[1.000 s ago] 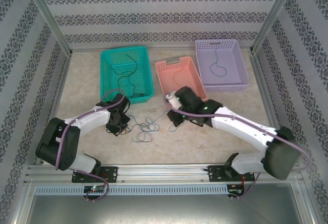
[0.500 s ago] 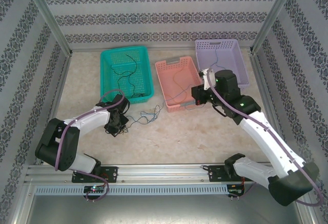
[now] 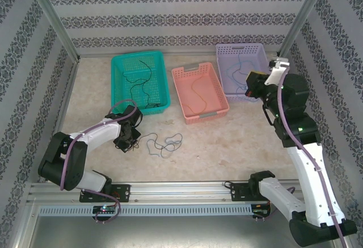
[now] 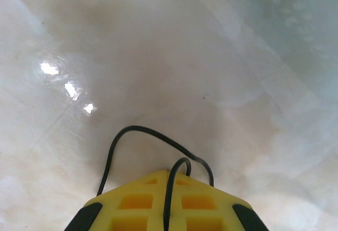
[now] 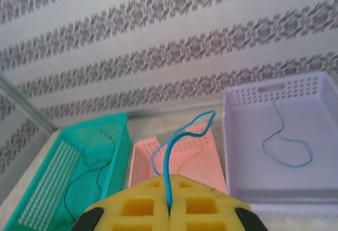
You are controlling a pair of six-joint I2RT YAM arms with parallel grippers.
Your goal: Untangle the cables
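Right claw pinches a blue cable near the purple basket; such thin cable may slip and fall outside it

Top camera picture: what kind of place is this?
Probably a robot test booth: left arm and right arm bolted to a metal rail, wallpapered panels, teal basket, pink basket, purple basket and thin cables.

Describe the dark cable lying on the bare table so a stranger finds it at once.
Start at the pink basket, the middle one on the table. In front of it, toward the left pincer, runs a thin, dark, wavy cable. It and a blue cable tangled with it rest on bare tabletop, outside every basket.
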